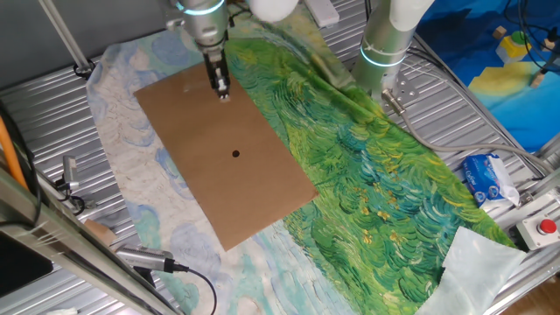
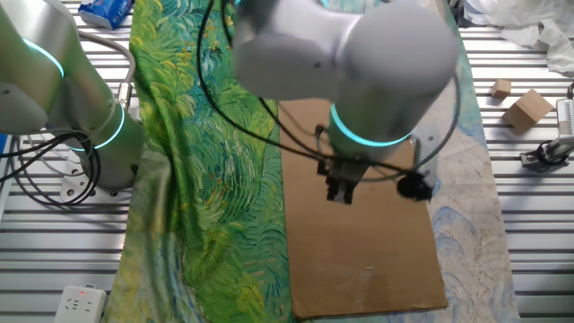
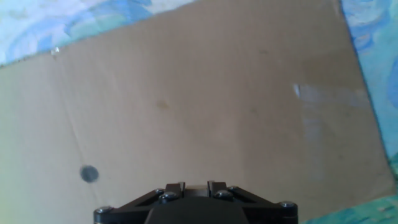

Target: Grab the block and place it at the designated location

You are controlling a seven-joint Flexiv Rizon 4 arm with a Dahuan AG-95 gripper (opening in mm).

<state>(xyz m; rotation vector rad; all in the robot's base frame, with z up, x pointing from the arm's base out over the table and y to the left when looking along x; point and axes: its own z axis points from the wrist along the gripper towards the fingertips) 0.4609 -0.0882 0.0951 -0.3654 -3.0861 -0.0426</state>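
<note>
My gripper (image 1: 221, 87) hangs over the far end of the brown cardboard sheet (image 1: 262, 188), fingers pointing down. The fingers stand close together with a small pale piece, the block (image 1: 224, 94), between their tips. In the hand view only the finger bases (image 3: 175, 186) show at the bottom edge, a narrow tan gap between them. The designated location, a black dot (image 1: 235, 154), lies near the sheet's middle, nearer the camera than the gripper; in the hand view the dot (image 3: 89, 173) is at lower left. In the other fixed view the gripper (image 2: 339, 190) is over the cardboard (image 2: 359, 260) and the dot is hidden.
A green painted cloth (image 1: 376, 175) lies right of the cardboard, a pale blue cloth (image 1: 131, 184) under and left of it. The arm's base (image 1: 385, 52) stands at the back. A tissue pack (image 1: 486, 179) and red button (image 1: 547, 227) sit right. Wooden blocks (image 2: 525, 108) lie off the cloth.
</note>
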